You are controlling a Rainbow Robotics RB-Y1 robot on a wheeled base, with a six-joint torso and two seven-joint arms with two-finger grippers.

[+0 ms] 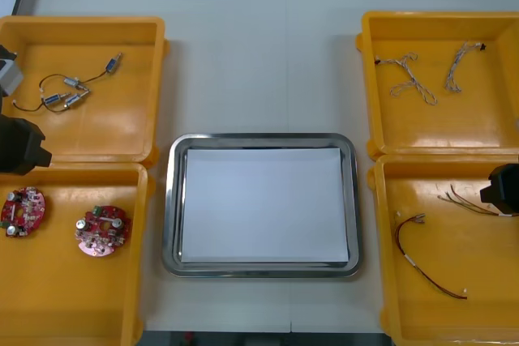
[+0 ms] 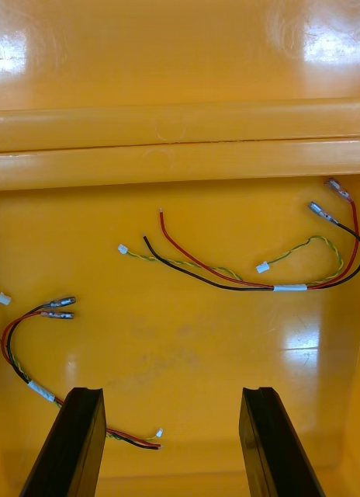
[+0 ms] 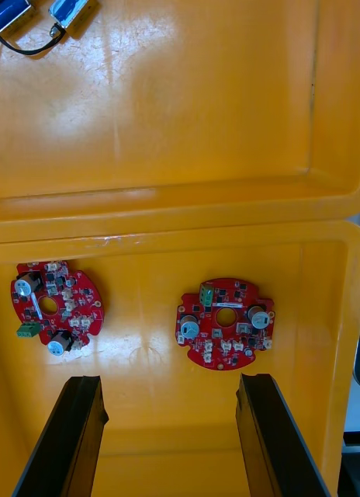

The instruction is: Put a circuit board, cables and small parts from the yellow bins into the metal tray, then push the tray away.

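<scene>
You had both arms at the sides: the left arm at the front view's left edge, the right arm at its right edge, both seemingly pointed downward. Your left gripper held its fingers wide apart, clasping nothing. Your right gripper stood likewise.

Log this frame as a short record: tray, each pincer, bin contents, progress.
tray: metal tray, white inside, holding nothing
left pincer: open, over two circuit boards in the near left bin
right pincer: open, over red and yellow cables in the near right bin
far left bin: small metal parts with a black cable
far right bin: two twisted cables
progress: no item in the tray yet
</scene>
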